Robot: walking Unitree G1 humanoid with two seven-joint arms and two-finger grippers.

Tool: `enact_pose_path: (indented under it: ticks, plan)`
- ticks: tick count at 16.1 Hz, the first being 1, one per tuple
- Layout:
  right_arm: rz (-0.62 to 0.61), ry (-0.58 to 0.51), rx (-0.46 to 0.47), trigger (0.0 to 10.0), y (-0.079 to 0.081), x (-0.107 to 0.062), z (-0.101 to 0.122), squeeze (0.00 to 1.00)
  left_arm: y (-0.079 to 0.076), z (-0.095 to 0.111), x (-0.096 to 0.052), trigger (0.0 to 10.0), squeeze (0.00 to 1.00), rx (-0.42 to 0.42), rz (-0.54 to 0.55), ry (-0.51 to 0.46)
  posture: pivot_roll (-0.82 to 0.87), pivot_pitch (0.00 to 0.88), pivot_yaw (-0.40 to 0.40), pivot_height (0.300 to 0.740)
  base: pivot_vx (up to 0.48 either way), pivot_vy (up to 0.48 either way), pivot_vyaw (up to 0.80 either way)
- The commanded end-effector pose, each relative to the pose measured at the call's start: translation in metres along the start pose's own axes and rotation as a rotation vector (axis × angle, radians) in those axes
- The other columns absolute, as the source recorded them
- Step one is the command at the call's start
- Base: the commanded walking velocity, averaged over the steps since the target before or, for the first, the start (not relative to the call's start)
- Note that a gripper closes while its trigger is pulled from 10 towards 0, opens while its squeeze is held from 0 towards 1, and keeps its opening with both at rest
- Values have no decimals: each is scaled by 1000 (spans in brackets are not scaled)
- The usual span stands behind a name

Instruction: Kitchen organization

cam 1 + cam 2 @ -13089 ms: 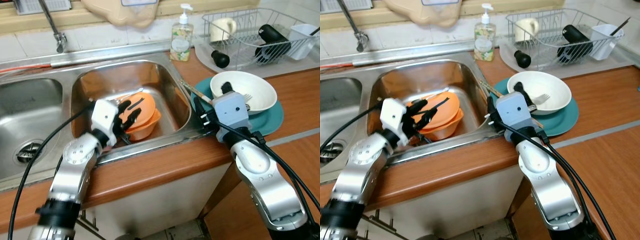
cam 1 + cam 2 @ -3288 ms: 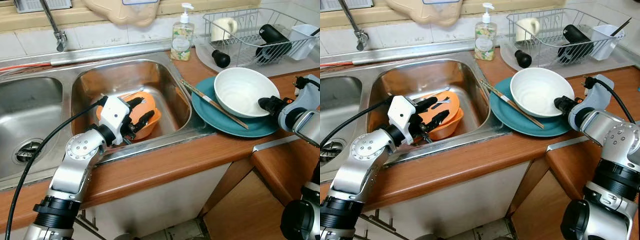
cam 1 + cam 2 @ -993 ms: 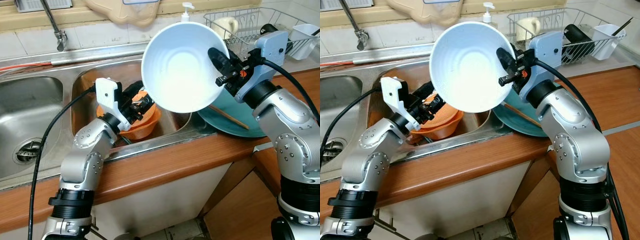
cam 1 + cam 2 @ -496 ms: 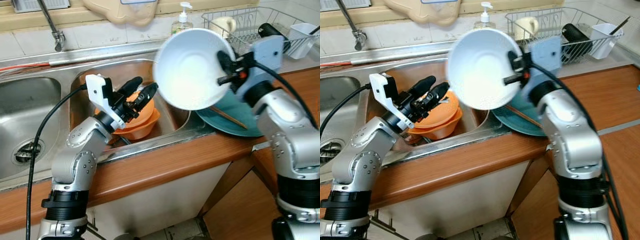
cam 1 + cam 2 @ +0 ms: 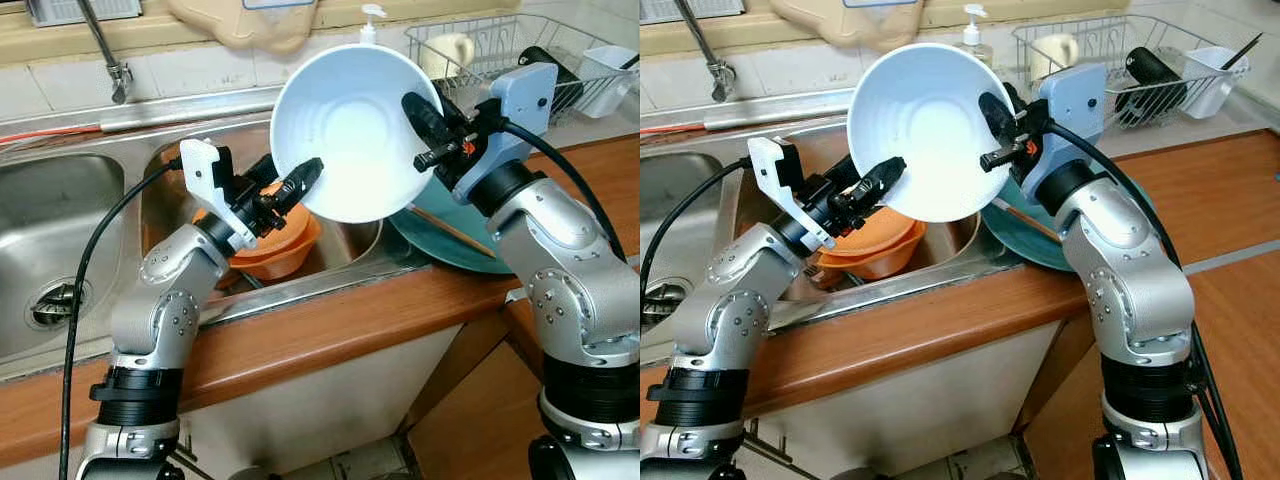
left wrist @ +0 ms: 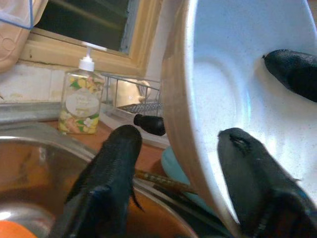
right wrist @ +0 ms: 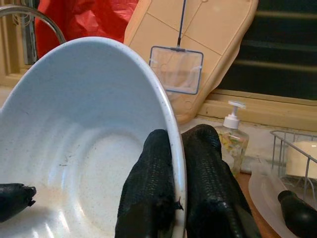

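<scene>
A white bowl [image 5: 345,130] hangs tilted on edge above the right sink basin [image 5: 190,165]. My right gripper [image 5: 412,105] is shut on its right rim, one finger inside and one outside, as the right wrist view [image 7: 181,144] confirms. My left gripper [image 5: 292,175] is open at the bowl's lower left rim. In the left wrist view the bowl [image 6: 237,109] edge runs between the two fingers [image 6: 111,173], without a closed grip. Orange bowls [image 5: 275,245] are stacked in the basin below.
A teal plate [image 5: 470,235] with chopsticks [image 5: 450,225] across it lies on the wooden counter right of the sink. A soap bottle [image 6: 79,106] and a wire dish rack [image 5: 500,40] stand at the back. The faucet [image 5: 105,50] rises at the back left.
The right gripper has carried the white bowl left, over the basin. The left gripper has risen from the orange bowls, and its open fingers now straddle the bowl's rim.
</scene>
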State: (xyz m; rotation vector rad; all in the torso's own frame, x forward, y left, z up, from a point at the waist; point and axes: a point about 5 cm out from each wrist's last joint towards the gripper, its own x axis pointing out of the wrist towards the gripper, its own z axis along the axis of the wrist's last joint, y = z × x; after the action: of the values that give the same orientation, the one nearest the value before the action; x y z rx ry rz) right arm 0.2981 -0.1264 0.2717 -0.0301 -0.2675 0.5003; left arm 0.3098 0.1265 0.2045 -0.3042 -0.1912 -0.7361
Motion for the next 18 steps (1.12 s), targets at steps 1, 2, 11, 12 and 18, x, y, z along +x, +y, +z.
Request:
enact_pose_path:
  ticks: [1,2,11,12,18]
  plan:
    - [41,-65,4,0,6,-1,15,0,7,1,0,0,0,16,44,9,-164,0,60,740,0,0,0]
    - [42,-61,3,0,6,0,14,0,8,2,0,0,0,22,57,-3,-165,0,60,740,0,0,0]
    - [26,-23,-24,0,5,2,8,0,9,-1,0,0,0,31,102,-19,-166,0,49,740,0,0,0]
    - [18,-18,-26,2392,5,2,7,0,8,-2,1,0,0,31,103,-22,-166,0,52,740,0,0,0]
    - [0,6,-49,10000,5,3,4,0,3,-2,5,0,0,32,98,-41,-176,0,53,740,0,0,0]
